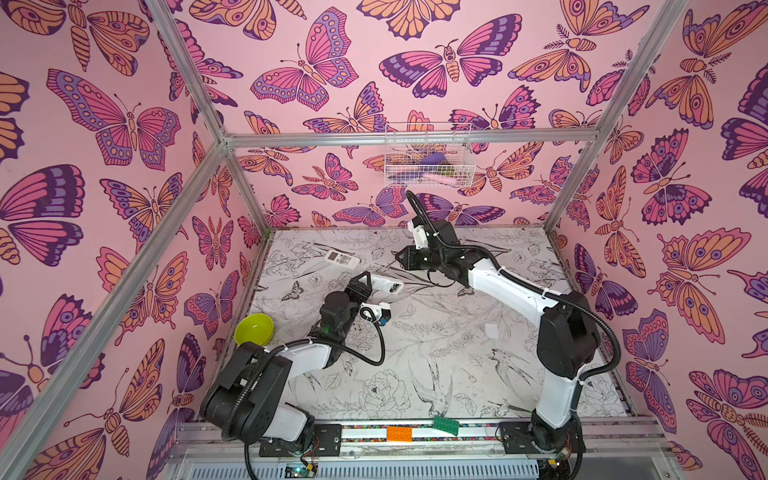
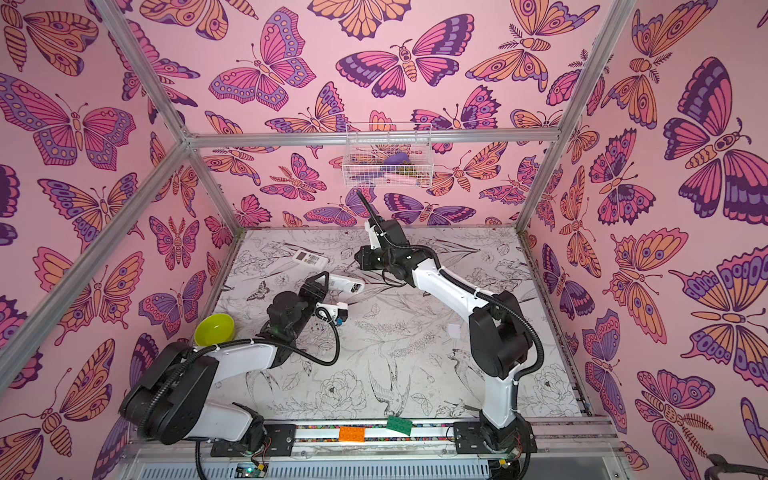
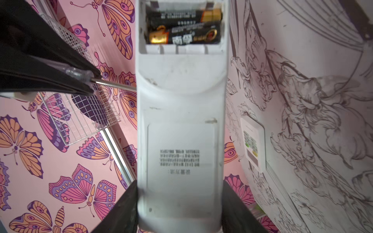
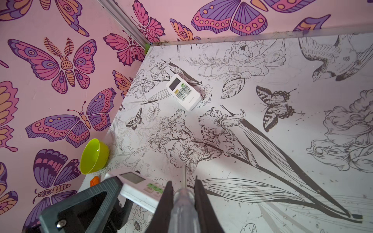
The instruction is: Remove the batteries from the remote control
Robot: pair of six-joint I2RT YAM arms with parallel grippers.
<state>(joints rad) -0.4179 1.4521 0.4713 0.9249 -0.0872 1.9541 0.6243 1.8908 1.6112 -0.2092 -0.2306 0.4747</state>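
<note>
Two batteries point(image 3: 182, 26) lie side by side in the open bay at the back of a white remote point(image 3: 180, 121), their gold ends pointing opposite ways. The left pincer point(image 3: 179, 203) pinches that remote by its other end, one finger on each long side, over the middle of the tabletop point(image 1: 457, 374). The right pincer point(image 4: 182, 186) is pressed together on a clear-handled screwdriver point(image 4: 182, 205). Its metal shaft reaches the remote's side edge, and in the left wrist view the tip is hidden behind it. A second remote point(image 4: 183, 91) lies buttons-up farther back, and a green bowl point(image 4: 93, 156) sits by the left wall.
</note>
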